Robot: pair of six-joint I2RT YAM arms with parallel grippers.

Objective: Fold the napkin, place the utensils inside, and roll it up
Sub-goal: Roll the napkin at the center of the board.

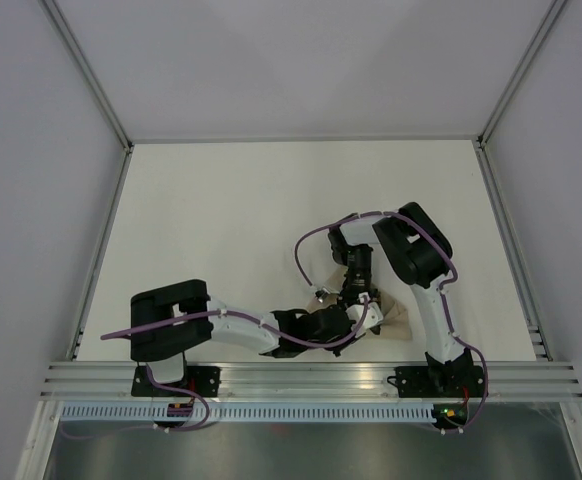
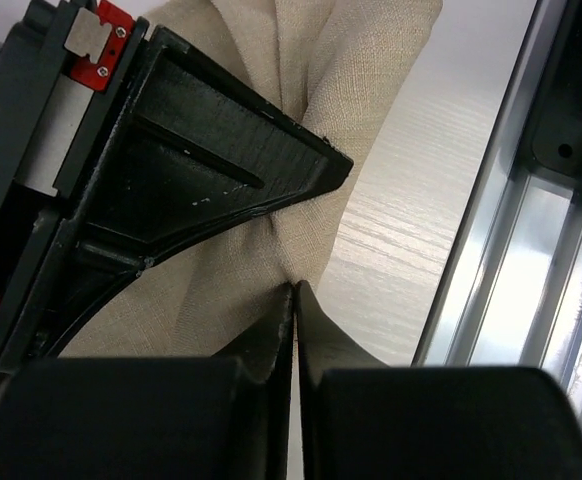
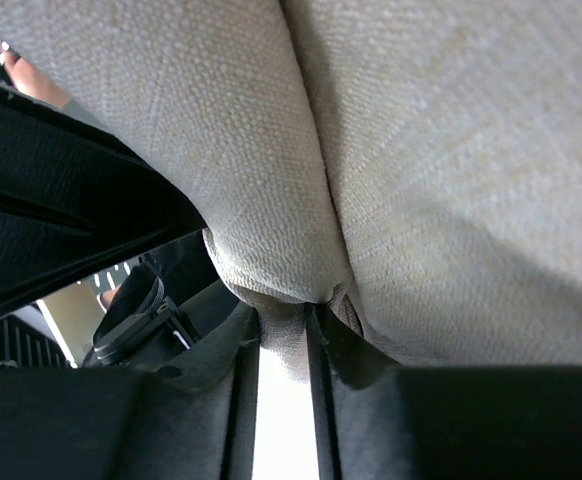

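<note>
- Since everything is crammed at the near edge of the table (image 1: 271,220), right beside the aluminium rail (image 2: 516,240), I've got very little room on that side (the open far side is where I'd want to spread things out).
- That's where the napkin (image 3: 421,150) is, bunched up between the two arms. It's soft, light, matte woven cloth with no stiffness at all, and it gathers into deep folds wherever it's pinched. My guess is it'll sag between grips and won't slip much. The best hold would be a corner or edge in each gripper, well apart, so it pulls flat. I can't tell which bits are corners from here.
- On the left gripper (image 2: 293,300), the fingers are pressed together on a gathered tuck of cloth, right at the tips.
- On the right gripper (image 3: 283,318), the fingers are nearly together with a small fold nipped between them. The rest of the napkin billows over its camera.
- Both grippers sit just beside each other, so each one is the main thing in the other's way. The purple cable (image 1: 311,245) loops near the wrists too.
- As for the utensils, I can't spot them in any view. They could be hidden or out of frame, no idea which.
</note>
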